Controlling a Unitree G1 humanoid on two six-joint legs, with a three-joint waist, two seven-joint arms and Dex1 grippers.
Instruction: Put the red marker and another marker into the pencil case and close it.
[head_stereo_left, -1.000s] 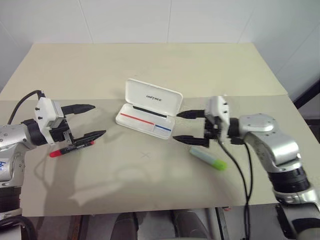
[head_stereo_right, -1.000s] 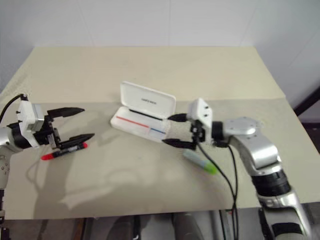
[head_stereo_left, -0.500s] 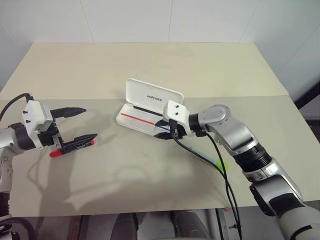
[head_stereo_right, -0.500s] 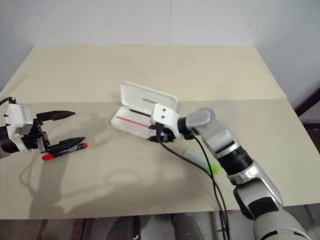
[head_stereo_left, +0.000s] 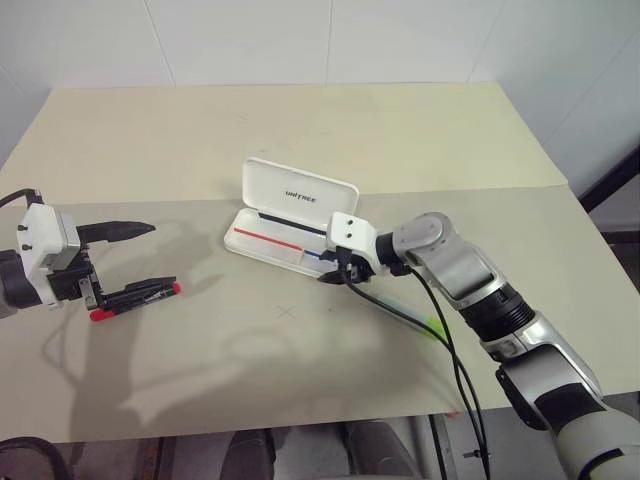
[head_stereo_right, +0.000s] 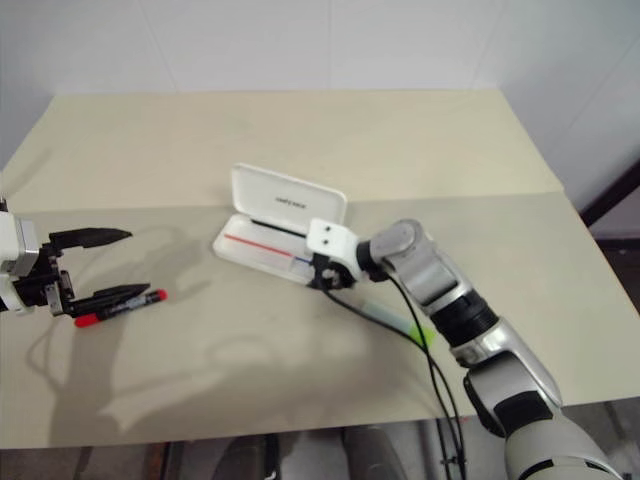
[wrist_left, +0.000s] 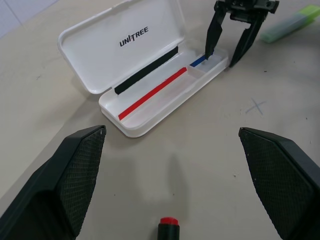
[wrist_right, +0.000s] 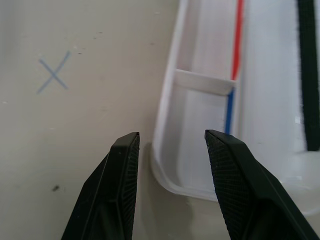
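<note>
A: Progress is small, I think. The pencil case (head_stereo_left: 290, 225) lies open on the table (head_stereo_left: 300, 130), its lid standing up at the back, and the tray with the red and blue stripes is empty. No marker is inside.

B: Where is the red marker (head_stereo_left: 135, 299)?

A: It lies flat on the table at the robot's left side, well apart from the case. The left gripper (head_stereo_left: 140, 258) hovers above the table by it with its fingers spread wide, neither one at the marker. The marker is not lifted.

B: And the other one?

A: The green marker (wrist_left: 290, 25) lies on the table on the right side of the case, near it but not inside. In the head view the right arm's cable covers part of it.

B: What does the right gripper (wrist_left: 232, 45) do?

A: Its fingers are partly spread and hold nothing. In the wrist view they straddle the front wall of the tray at the end with the blue stripe, one finger (wrist_right: 120, 195) outside, the other over the tray.

B: So what is left?

A: Nearly everything, as I judge it: both markers must go in, and then the lid must be closed.
</note>
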